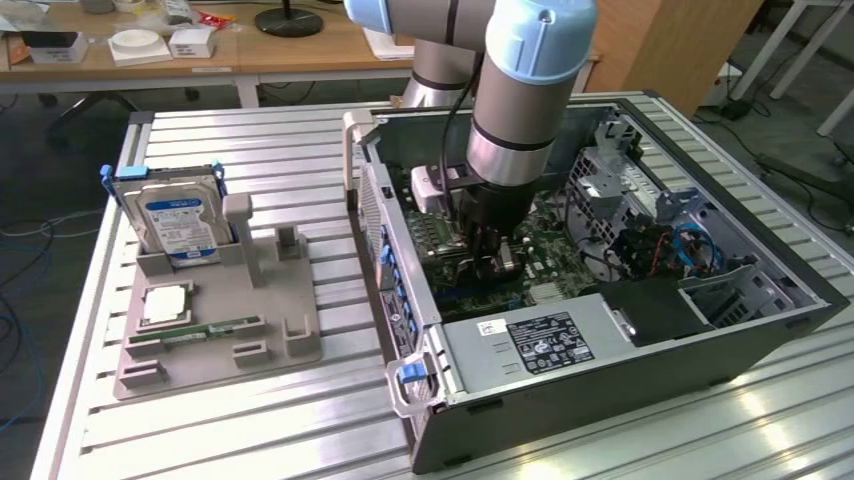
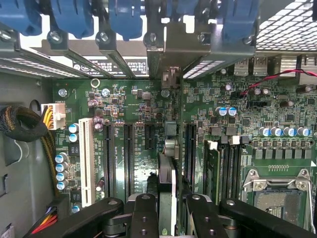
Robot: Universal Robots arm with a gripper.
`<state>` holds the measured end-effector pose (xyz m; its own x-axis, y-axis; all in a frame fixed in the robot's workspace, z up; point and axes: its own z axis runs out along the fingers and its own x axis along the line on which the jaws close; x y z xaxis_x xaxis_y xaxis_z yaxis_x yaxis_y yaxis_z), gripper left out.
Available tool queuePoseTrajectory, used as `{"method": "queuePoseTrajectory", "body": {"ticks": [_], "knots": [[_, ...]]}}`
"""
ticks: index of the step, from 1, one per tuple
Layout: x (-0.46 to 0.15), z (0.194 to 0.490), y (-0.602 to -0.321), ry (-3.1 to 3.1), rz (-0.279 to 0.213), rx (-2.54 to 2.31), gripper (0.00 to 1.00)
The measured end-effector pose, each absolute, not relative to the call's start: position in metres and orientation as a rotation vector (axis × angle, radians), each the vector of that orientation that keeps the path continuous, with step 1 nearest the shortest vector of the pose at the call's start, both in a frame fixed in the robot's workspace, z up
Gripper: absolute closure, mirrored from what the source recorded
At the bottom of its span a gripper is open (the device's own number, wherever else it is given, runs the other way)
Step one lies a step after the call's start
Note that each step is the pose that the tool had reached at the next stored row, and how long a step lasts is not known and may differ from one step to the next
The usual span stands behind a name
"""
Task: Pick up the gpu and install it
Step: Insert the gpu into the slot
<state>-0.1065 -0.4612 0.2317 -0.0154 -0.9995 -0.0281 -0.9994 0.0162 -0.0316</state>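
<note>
Slatted metal table [image 1: 267, 130] carries everything, and the biggest thing on it is an open computer case [image 1: 747, 330] lying on its side on the exterior view's right. The robot arm [image 1: 527, 90] comes down from above into the case's open face. On the exterior view's left, well apart from the case, sits a grey fixture tray [image 1: 287, 300]; a blue-labelled hard drive [image 1: 180, 220] stands upright in its far holder. Inside the case, a labelled power supply [image 1: 534, 345] fills the near corner, and the green motherboard [image 2: 138, 99] lines the floor, with long black expansion slots [image 2: 128, 158] beside a white one [image 2: 87, 158]. The gripper [image 2: 168, 208] hangs low over that board, its black fingers [image 2: 143, 213] drawn in narrow and clamped on either face of the gpu [image 2: 166, 183]. The card stands on edge between them, in line with the slots, its silvery edge showing; whether it sits in a slot I cannot tell. A small green memory stick [image 1: 200, 330] stands on its long edge near the tray's front.
</note>
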Motion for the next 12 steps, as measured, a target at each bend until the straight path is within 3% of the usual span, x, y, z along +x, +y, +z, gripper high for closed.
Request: {"method": "queuePoseTrajectory", "body": {"ticks": [12], "knots": [[-0.1062, 0.2365, -0.4612, 2.209, 0.000, -2.175, 0.73]]}}
